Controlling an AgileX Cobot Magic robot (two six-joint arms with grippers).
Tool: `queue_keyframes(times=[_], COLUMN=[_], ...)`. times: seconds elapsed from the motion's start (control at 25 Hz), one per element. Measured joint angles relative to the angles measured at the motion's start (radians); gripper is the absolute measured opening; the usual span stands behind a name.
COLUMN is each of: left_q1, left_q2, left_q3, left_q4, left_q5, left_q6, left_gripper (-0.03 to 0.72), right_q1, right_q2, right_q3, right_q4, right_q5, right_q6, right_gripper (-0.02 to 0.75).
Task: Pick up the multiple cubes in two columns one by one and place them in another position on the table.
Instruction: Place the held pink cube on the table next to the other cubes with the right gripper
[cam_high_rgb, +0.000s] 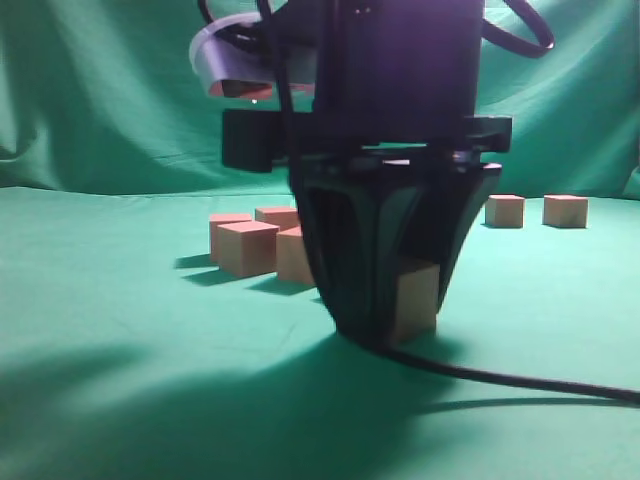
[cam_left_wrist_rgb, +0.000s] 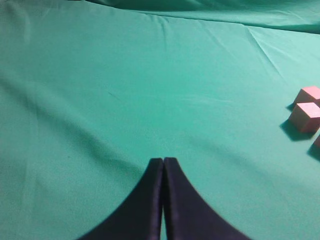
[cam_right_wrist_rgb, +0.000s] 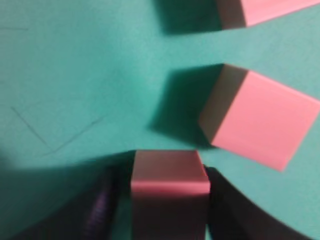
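Cube (cam_right_wrist_rgb: 170, 172) sits between the right gripper's (cam_high_rgb: 385, 325) jaws low on the green bench (cam_high_rgb: 120, 400), near of the other cubes (cam_high_rgb: 247, 247), whether pinched unclear; left gripper (cam_left_wrist_rgb: 163, 172) pressed together; judged light, rigid, matte: grip opposite flat sides.

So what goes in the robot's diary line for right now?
right tool: low on table, cube between fingers | left tool: shut, empty | other cubes: resting on cloth
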Motion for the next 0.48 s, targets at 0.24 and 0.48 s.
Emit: queue_keyframes(times=[0.24,0.48], left_q1=[0.0,0.0], left_q2=[0.0,0.0], left_q3=[0.0,0.0], left_q4=[0.0,0.0], left_q5=[0.0,0.0], left_q6=[0.0,0.0], left_gripper=[0.0,0.0], right_q1=[0.0,0.0], right_q2=[0.002,0.002], right_q3=[-0.003,-0.115], right_q4=[0.012,-0.022], right_q5=[0.059,0.232], right_q6=[0.034,0.064], right_gripper=[0.566,0.574])
